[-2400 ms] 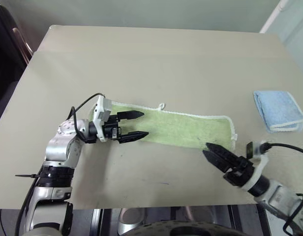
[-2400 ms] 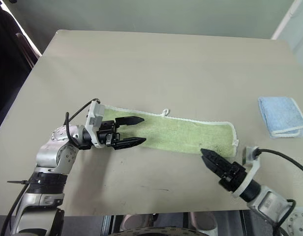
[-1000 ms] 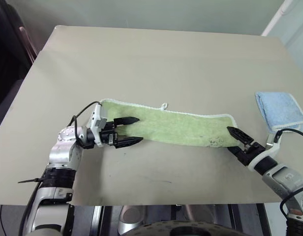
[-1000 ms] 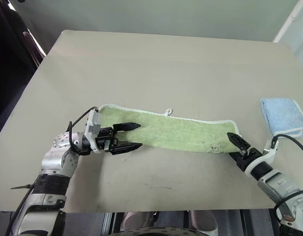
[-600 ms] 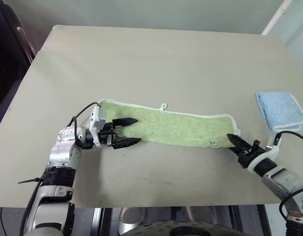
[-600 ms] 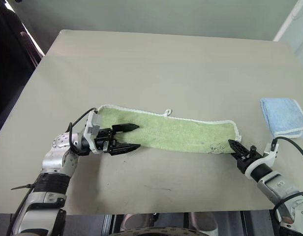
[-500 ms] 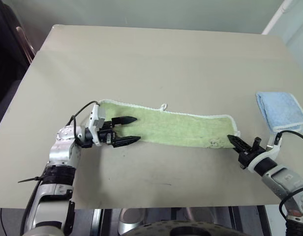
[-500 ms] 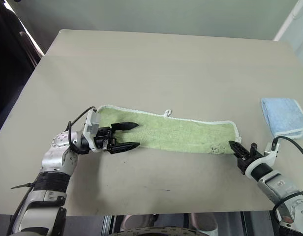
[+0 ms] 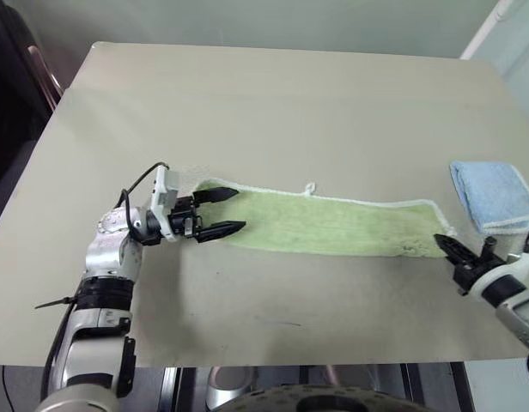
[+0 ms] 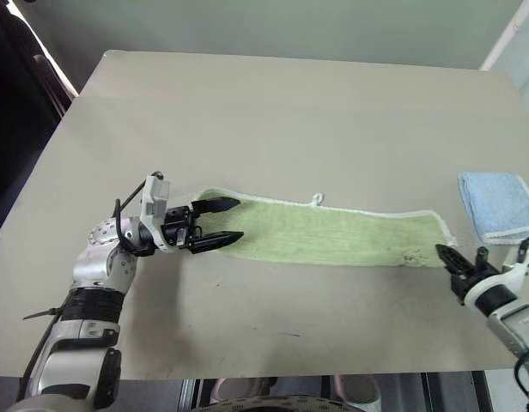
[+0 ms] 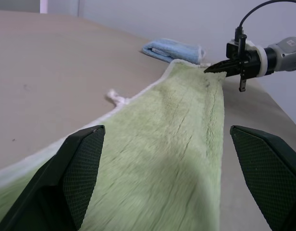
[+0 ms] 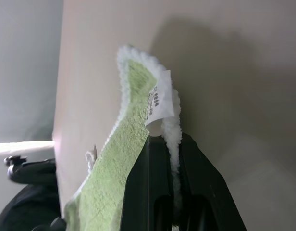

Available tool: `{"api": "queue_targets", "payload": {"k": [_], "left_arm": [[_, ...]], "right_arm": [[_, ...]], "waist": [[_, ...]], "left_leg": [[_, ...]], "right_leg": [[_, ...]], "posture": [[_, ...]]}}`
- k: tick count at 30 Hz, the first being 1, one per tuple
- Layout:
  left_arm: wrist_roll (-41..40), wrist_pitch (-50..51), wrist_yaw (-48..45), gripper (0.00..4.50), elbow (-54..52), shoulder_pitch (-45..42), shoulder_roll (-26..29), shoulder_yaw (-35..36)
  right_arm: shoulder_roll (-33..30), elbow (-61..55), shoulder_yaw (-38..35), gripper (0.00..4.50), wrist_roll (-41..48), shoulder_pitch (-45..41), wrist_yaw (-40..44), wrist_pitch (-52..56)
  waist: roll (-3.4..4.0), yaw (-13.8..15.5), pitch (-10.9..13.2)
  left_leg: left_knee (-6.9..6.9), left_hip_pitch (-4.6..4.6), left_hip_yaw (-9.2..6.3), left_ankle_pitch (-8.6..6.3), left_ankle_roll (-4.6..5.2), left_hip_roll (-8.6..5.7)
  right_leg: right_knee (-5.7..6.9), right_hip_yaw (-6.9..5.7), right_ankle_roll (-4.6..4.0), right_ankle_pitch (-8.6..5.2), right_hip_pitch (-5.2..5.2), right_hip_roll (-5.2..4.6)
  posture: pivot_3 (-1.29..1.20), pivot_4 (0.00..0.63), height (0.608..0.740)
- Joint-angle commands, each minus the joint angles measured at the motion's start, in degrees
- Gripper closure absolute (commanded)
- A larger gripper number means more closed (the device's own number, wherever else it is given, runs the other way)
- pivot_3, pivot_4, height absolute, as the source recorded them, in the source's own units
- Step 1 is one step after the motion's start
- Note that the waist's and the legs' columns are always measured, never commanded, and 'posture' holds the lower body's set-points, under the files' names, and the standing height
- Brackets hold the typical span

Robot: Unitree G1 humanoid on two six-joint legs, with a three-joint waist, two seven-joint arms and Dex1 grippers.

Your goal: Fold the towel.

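Observation:
The light green towel (image 9: 333,225) lies as a long strip across the near part of the table (image 9: 273,103), its small white loop (image 9: 309,188) on the far edge. My left gripper (image 9: 240,209) is open and level, with its fingers (image 11: 71,183) spread above the towel's left end. My right gripper (image 9: 442,243) is shut on the towel's near right corner. In the right wrist view the white edging sits pinched between its fingers (image 12: 148,183), with a white tag just beyond their tips. The left wrist view looks along the towel (image 11: 177,144) to the right gripper (image 11: 213,69).
A folded pale blue cloth (image 9: 492,193) lies near the table's right edge, just beyond the right gripper. The table's front edge runs close under both arms. Bare tabletop stretches behind the towel.
My right gripper has shut on the towel's right corner and moved right, dragging the towel that way. The towel's left end has slid to the right under the open left gripper.

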Motion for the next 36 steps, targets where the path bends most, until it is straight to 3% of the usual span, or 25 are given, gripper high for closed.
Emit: {"api": "queue_targets", "payload": {"k": [1,6,9,19,26,36], "left_arm": [[-0.6,0.1,0.0,0.00,-0.2,-1.1,-0.2,1.1],[-0.2,-0.2,0.3,0.00,0.1,-1.7,-0.5,1.0],[-0.2,-0.1,0.8,0.00,-0.2,-1.9,-0.7,1.1],[-0.3,0.3,2.4,0.00,-2.3,-1.0,-0.8,1.0],[-0.4,1.1,3.3,0.00,-3.9,-0.4,-1.0,0.9],[-0.2,1.6,4.4,0.00,-5.6,0.1,-1.6,0.4]], "right_arm": [[-5.9,3.3,-5.4,4.46,-1.0,0.4,5.4,1.7],[-13.3,6.8,-6.6,4.46,-5.1,-0.4,13.2,6.1],[-17.4,4.1,-5.6,4.46,-14.5,0.2,19.6,7.4],[-19.4,-8.0,-3.6,4.46,-23.1,-1.9,30.8,10.3],[-20.0,-15.6,1.0,4.46,-22.5,-6.4,30.7,11.4],[-12.7,-20.6,18.5,4.46,-20.3,-16.5,18.8,9.9]], "waist": [[0.05,0.0,0.0],[0.07,0.0,0.0],[0.25,-0.1,0.0],[0.31,-0.1,0.0],[0.32,-0.2,0.0],[0.33,-0.3,0.0]], "left_leg": [[0.00,0.00,0.01,0.00,0.00,-0.01],[-0.06,0.02,0.02,0.00,-0.02,0.03],[-0.02,0.01,0.05,0.00,-0.01,0.01],[0.00,0.02,0.08,0.01,0.06,0.02],[0.02,0.06,0.09,0.03,0.08,0.02],[0.08,0.10,0.09,0.13,0.10,0.04]], "right_leg": [[0.00,0.00,0.01,0.00,0.00,0.00],[0.02,-0.02,-0.04,-0.04,-0.01,0.02],[0.02,-0.01,-0.02,-0.04,-0.01,0.01],[0.02,-0.03,-0.02,-0.04,0.02,0.02],[0.04,-0.03,-0.01,-0.03,0.03,0.03],[0.07,-0.05,0.07,0.02,0.09,0.03]], "posture": [[0.00,0.150,0.740],[0.00,0.150,0.740],[0.00,0.150,0.740],[0.00,0.150,0.740],[0.00,0.150,0.740],[0.00,0.150,0.740]]}}
